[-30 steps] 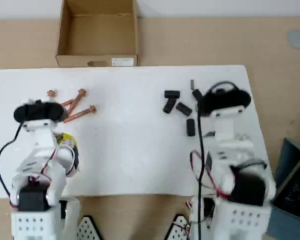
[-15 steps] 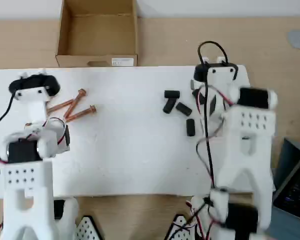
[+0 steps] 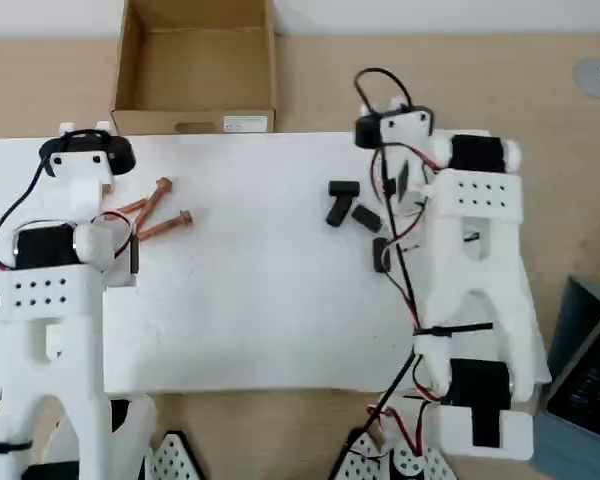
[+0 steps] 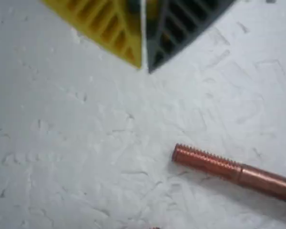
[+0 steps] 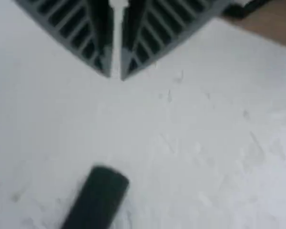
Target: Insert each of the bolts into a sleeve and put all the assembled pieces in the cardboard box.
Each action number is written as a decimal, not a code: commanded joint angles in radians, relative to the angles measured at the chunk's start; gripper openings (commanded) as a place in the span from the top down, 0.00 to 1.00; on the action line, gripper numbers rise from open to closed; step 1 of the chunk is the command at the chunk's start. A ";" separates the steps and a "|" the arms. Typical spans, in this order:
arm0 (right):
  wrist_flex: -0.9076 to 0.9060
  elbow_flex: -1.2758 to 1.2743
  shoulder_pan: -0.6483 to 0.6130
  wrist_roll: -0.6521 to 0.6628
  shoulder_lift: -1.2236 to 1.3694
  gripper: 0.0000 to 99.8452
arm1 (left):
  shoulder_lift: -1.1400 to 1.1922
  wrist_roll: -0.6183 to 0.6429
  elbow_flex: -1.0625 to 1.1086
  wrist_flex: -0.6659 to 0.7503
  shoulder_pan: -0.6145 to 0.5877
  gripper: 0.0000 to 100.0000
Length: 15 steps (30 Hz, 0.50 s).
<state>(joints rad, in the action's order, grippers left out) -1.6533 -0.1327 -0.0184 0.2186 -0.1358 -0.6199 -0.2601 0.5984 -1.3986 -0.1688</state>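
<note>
Your left gripper (image 4: 145, 67) has its fingers clenched together, holding nothing, close over the white sheet (image 3: 250, 300) near one bolt (image 4: 229, 167). Your right gripper (image 5: 115, 75) is clenched too, beside a sleeve (image 5: 97, 200). In the high view the cardboard box (image 3: 195, 122) sits at upper left.

The high view looks straight down on the bench (image 3: 540, 90) from well above, taking in both arms, the white sheet (image 3: 250, 300) and the cardboard box (image 3: 195, 70). The left wrist view faces down past the left end effector (image 4: 144, 64), close over that same sheet by a bolt (image 4: 229, 169). The right wrist view does likewise past the right end effector (image 5: 115, 74), near a sleeve (image 5: 97, 200).
</note>
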 commanded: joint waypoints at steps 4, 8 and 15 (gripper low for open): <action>0.106 -0.079 -0.059 -0.015 0.001 0.91 | 0.056 -0.008 -0.051 -0.005 -0.012 0.94; 0.167 -0.134 -0.073 -0.018 0.002 0.87 | 0.073 -0.008 -0.052 0.002 -0.063 0.88; 0.233 -0.213 -0.073 -0.018 0.004 0.83 | 0.076 -0.018 -0.058 0.003 -0.124 0.86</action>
<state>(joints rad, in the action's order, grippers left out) -1.4492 -0.3337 -0.0783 0.2018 -0.1358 -0.5432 -0.2693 0.5923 -1.3970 -0.2808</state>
